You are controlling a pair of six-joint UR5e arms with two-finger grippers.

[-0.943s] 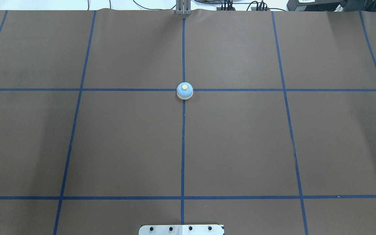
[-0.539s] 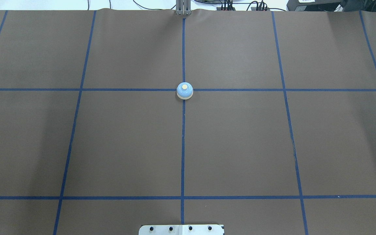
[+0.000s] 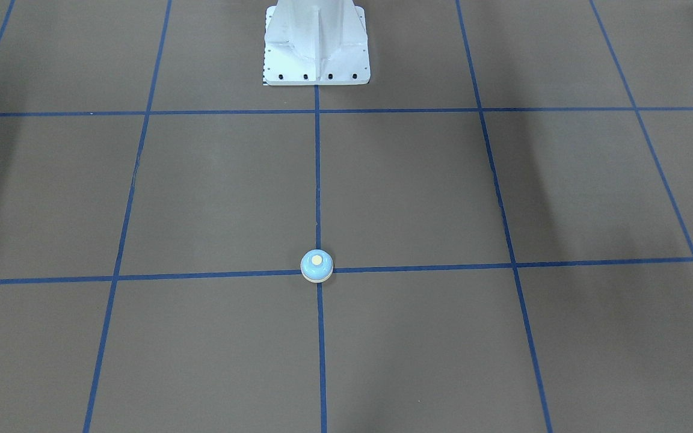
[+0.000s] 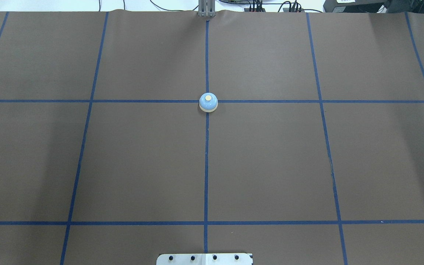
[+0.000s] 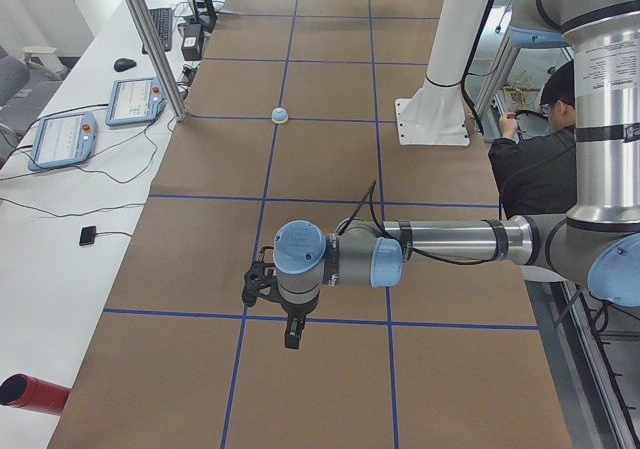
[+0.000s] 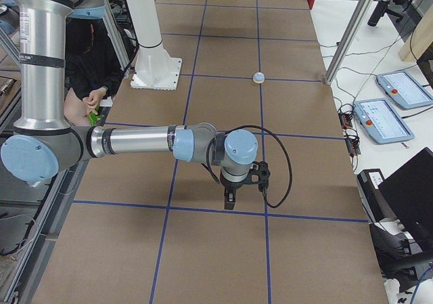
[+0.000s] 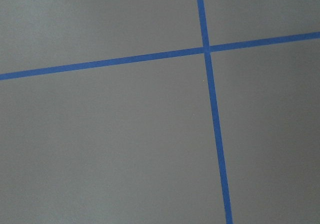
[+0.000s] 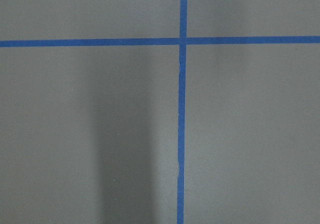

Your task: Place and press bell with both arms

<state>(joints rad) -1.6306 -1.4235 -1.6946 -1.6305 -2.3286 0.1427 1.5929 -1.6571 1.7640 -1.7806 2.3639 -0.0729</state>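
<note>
- Overhead cam: bell (image 4: 208,102) sits just above frame centre, upright, cream button up, right on a crossing of the blue tape lines (image 4: 206,165) on the brown table (image 4: 271,154).
- Front cam: same bell (image 3: 317,266) is a bit below centre on the tape cross. The white pedestal (image 3: 316,42) is at top centre, well apart from it.
- No arm or gripper shows in either of those two views. Nothing touches the bell.
- Left-side cam: left arm (image 5: 440,241) comes in from the right edge and lies roughly horizontal across mid-frame. The left gripper (image 5: 292,337) points down over the table, lower centre, near a tape line.
- The bell (image 5: 280,116) is tiny in the upper centre of that frame, well apart from the gripper.
- Can't tell whether the left fingers are apart or together. It's a side view only and they're too small.
- Right-side cam: right arm (image 6: 135,141) reaches in from the left edge. The right gripper (image 6: 230,201) hangs pointing down at mid-frame, and the bell (image 6: 258,77) is far off toward the top.
- Can't tell the right fingers' state either.
- L wrist cam: bare mat, with a tape cross in the upper right. No fingers or bell in shot.
- R wrist cam: bare mat, with a tape cross at top centre and a soft vertical shadow left of it.
- A seated person (image 5: 540,159) is at the right edge of the left-side cam, beyond the pedestal.
</note>
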